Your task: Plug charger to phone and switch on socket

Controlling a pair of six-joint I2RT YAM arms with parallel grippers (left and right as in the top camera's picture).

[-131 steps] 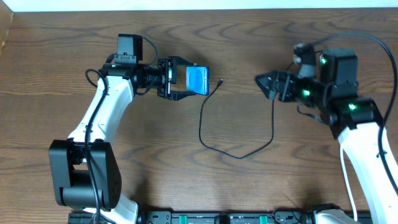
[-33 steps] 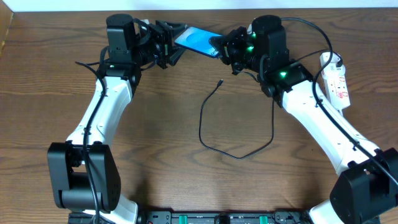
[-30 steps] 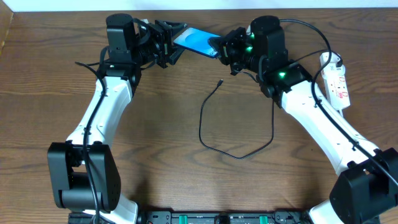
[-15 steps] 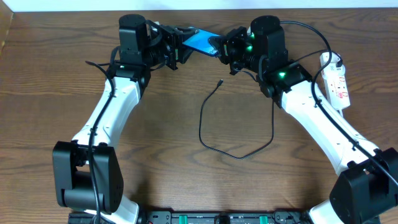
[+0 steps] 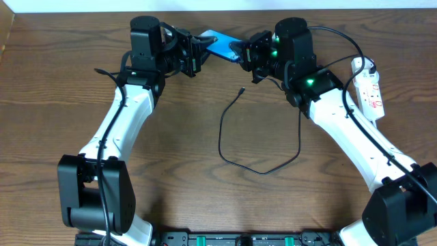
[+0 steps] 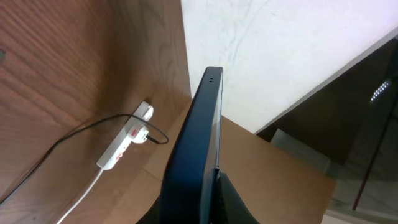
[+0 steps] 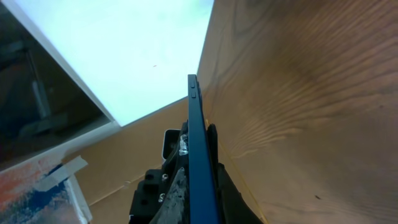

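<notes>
The phone [image 5: 217,42], blue screen up, hangs tilted above the far edge of the table between both arms. My left gripper [image 5: 200,52] is shut on its left end and my right gripper [image 5: 243,52] is shut on its right end. In the left wrist view the phone [image 6: 200,143] shows edge-on between my left gripper's [image 6: 194,208] jaws. The right wrist view also has the phone [image 7: 197,155] edge-on, inside my right gripper [image 7: 199,196]. The charger [image 5: 229,147] lies looped on the table, its plug tip [image 5: 242,90] free. The socket [image 5: 369,85] lies at the far right.
The wooden table [image 5: 171,157] ends at a white wall behind the phone. A white cord [image 6: 74,186] trails from the socket [image 6: 123,142], and a thin black cable runs into it. The right arm [image 5: 341,130] crosses above the charger's right end.
My left arm has shifted right toward the phone, and its jaws have closed on the phone's left end. The right gripper has kept its hold and stayed in place.
</notes>
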